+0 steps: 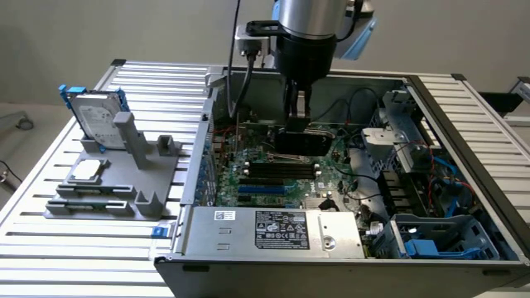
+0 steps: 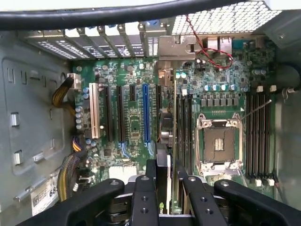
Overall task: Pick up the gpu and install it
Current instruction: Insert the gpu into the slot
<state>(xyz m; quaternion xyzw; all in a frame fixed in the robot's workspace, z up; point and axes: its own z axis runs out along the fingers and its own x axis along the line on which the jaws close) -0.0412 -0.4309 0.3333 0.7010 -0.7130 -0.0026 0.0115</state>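
Just beside the blue slot, the gripper is pinching the gpu edge-on above the middle of the motherboard. I'm worrying about alignment: coming down askew, it could be missing its slot, jamming its bracket at the rear edge, or scraping the open processor socket.

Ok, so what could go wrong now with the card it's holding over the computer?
The tool holds the gpu from above, so it could tilt or slip. It hangs between the blue slot and the empty processor socket; coming down crooked, it might miss a slot and scrape the motherboard. Its silver bracket sits near red wires, which might snag.
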